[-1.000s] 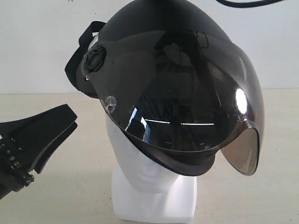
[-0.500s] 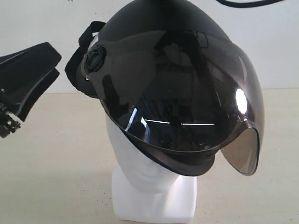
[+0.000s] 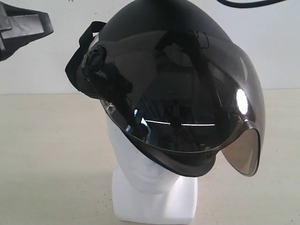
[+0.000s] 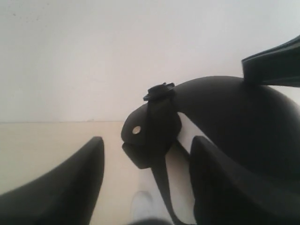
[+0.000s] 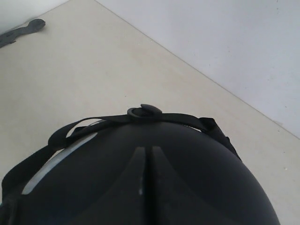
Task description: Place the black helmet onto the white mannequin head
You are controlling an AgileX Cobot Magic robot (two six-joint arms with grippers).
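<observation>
The black helmet point(image 3: 154, 28) lies near the spread left pincer point(image 4: 147, 140) (right pincer point(image 5: 146, 151) clenched atop it).

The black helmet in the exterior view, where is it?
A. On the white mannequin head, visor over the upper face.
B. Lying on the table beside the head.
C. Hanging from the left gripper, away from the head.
A: the black helmet covers the top of the white mannequin head, and its visor hides the eyes; only the lower face shows below.
</observation>
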